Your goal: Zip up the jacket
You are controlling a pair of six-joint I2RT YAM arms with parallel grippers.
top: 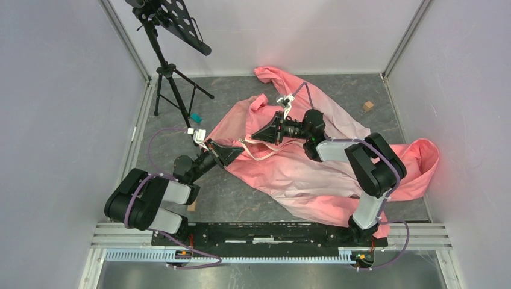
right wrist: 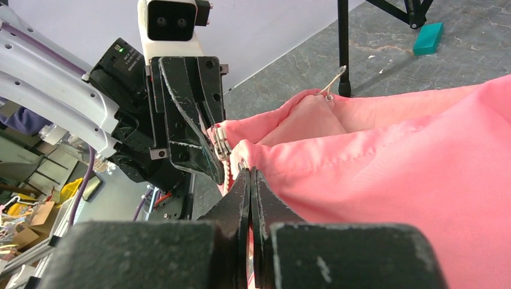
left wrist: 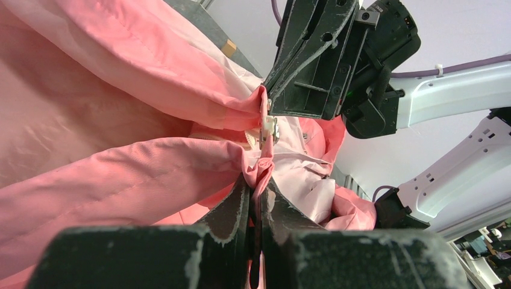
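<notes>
The salmon-pink jacket (top: 313, 174) lies crumpled across the middle and right of the grey table. My left gripper (top: 236, 152) is shut on a fold of the jacket's front edge, which shows in the left wrist view (left wrist: 258, 178). My right gripper (top: 258, 136) meets it tip to tip and is shut on the opposite edge (right wrist: 248, 174), right at the pale zipper. The zipper slider (left wrist: 269, 129) hangs between the two grippers, and its pale teeth (right wrist: 220, 144) show beside my left gripper's fingers (right wrist: 191, 123). The jacket's edge is lifted off the table here.
A black tripod stand (top: 170, 75) rises at the back left, with a teal block (top: 196, 117) by its foot. A small wooden block (top: 367, 106) lies at the back right. Grey walls close in on three sides.
</notes>
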